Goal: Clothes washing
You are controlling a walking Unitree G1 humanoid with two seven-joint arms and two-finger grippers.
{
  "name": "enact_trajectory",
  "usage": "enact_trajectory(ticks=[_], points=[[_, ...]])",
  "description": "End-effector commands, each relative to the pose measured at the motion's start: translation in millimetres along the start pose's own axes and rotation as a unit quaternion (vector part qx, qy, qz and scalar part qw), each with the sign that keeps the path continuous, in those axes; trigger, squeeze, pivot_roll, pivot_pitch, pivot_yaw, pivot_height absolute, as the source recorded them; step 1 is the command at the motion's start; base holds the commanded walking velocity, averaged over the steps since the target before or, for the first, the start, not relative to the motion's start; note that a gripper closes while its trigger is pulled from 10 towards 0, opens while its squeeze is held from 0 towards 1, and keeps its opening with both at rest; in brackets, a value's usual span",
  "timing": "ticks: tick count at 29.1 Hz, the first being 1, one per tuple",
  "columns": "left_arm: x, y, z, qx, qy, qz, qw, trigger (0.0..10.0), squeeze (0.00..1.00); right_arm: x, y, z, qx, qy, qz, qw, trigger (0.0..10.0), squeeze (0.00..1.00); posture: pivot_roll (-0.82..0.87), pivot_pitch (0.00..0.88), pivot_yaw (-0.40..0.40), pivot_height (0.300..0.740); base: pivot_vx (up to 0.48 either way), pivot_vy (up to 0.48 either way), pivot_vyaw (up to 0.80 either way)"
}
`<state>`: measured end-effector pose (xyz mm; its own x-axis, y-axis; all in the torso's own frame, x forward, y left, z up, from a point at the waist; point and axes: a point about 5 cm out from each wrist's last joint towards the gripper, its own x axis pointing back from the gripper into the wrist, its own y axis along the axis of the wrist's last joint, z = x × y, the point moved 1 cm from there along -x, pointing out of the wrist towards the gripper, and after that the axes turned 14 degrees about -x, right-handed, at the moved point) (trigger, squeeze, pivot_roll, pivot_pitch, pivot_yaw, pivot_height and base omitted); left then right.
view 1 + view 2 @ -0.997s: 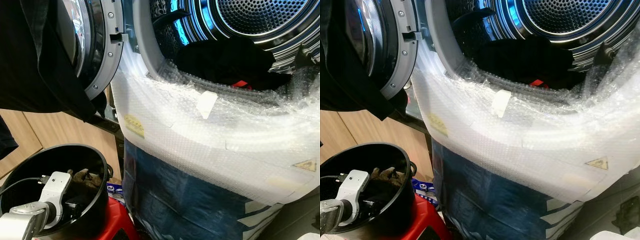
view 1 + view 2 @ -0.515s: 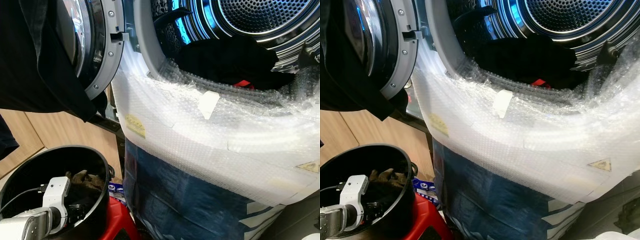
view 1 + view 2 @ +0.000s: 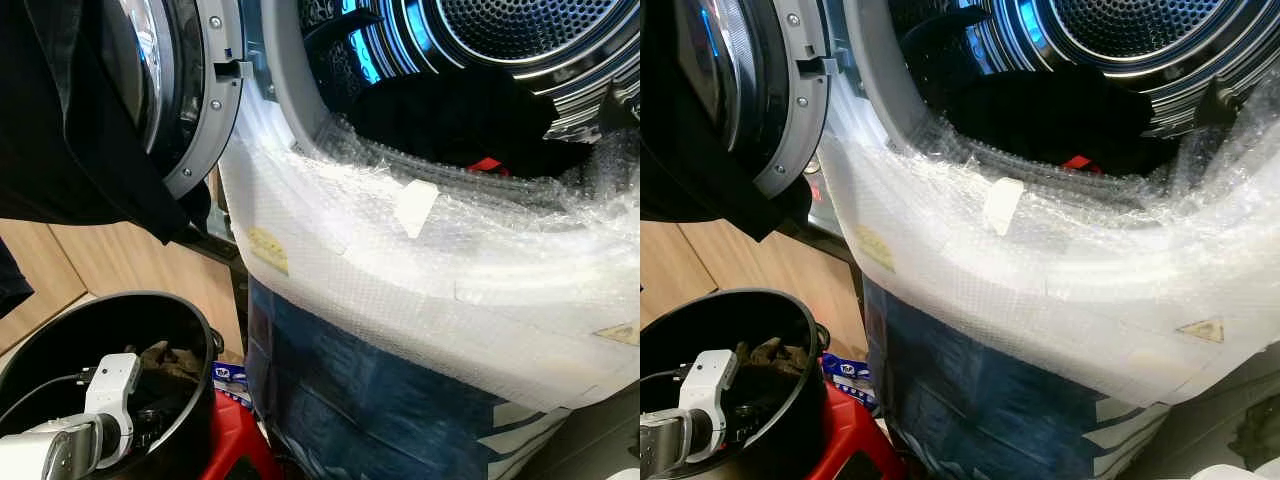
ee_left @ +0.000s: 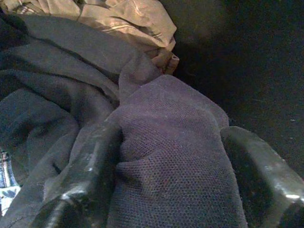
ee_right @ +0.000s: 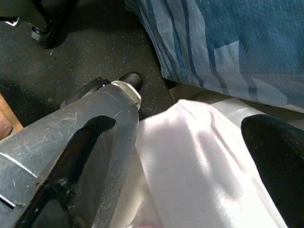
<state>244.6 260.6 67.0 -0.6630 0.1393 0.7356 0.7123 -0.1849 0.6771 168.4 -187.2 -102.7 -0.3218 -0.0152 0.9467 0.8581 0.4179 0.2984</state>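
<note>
- Left gripper (image 4: 171,190) down inside the black bucket (image 3: 195,330); fingers spread, a fold of dark purple knit garment (image 4: 175,156) bunched between them and touching both; grip not clearly closed
- Tan cloth (image 4: 123,16) beside it in the bucket
- Right gripper (image 5: 180,156) low beside the blue-wrapped base; fingers apart, white cloth (image 5: 204,166) between them
- Washer drum (image 3: 480,60) open; dark laundry (image 3: 450,120) inside; bubble wrap (image 3: 420,260) over the front rim
</note>
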Motion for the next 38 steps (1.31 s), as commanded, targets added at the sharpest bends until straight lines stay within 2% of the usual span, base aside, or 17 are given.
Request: enact_trajectory(ticks=[1, 15, 25, 27, 28, 30, 33, 38], points=[[-2.1, -9.0, -4.1, -0.001, -0.012, 0.022, 1.0, 0.0, 0.0, 0.0, -3.2, 0.2, 0.004, 0.002, 0.008, 1.0, 10.0, 0.0, 0.11, 0.058, -0.014, 0.74, 0.0, 0.0, 0.0], [0.1, -8.0, -7.5, -0.015, -0.019, 0.01, 1.0, 0.0, 0.0, -0.5, -12.3, 4.7, 0.023, 0.011, 0.022, 0.999, 10.0, 0.0, 0.12, 0.019, -0.029, 0.74, 0.0, 0.0, 0.0], [3.7, -8.8, -10.4, -0.039, -0.028, 0.006, 0.999, 0.0, 0.0, -0.6, -10.7, 5.5, 0.035, 0.014, 0.02, 0.999, 10.0, 0.0, 0.13, 0.0, -0.032, 0.74, 0.0, 0.0, 0.0], [12.7, 0.4, -13.1, -0.09, -0.04, -0.013, 0.995, 0.0, 0.0, -0.6, -9.6, 5.5, 0.039, 0.014, 0.02, 0.999, 10.0, 0.0, 0.14, 0.0, -0.035, 0.74, 0.0, 0.0, 0.0], [12.7, 0.4, -13.1, -0.09, -0.04, -0.013, 0.995, 0.0, 0.0, -0.6, -9.6, 5.5, 0.039, 0.014, 0.02, 0.999, 10.0, 0.0, 0.14, 0.0, -0.035, 0.74, 0.0, 0.0, 0.0], [25.8, 11.1, -22.8, -0.134, -0.075, -0.038, 0.987, 0.0, 0.0, -0.7, -8.6, 6.1, 0.045, 0.015, 0.019, 0.999, 10.0, 0.0, 0.15, 0.0, -0.036, 0.74, 0.0, 0.0, 0.0], [32.3, 17.1, -24.0, -0.146, -0.087, -0.053, 0.984, 0.0, 0.0, -0.7, -8.1, 6.7, 0.046, 0.016, 0.019, 0.999, 10.0, 0.0, 0.15, 0.0, -0.036, 0.74, 0.0, 0.0, 0.0], [56.6, 40.5, -24.4, -0.166, -0.118, -0.104, 0.974, 0.0, 0.0, -1.1, -5.3, 9.6, 0.05, 0.02, 0.017, 0.998, 10.0, 0.0, 0.17, 0.0, -0.042, 0.74, 0.0, 0.0, 0.0]])
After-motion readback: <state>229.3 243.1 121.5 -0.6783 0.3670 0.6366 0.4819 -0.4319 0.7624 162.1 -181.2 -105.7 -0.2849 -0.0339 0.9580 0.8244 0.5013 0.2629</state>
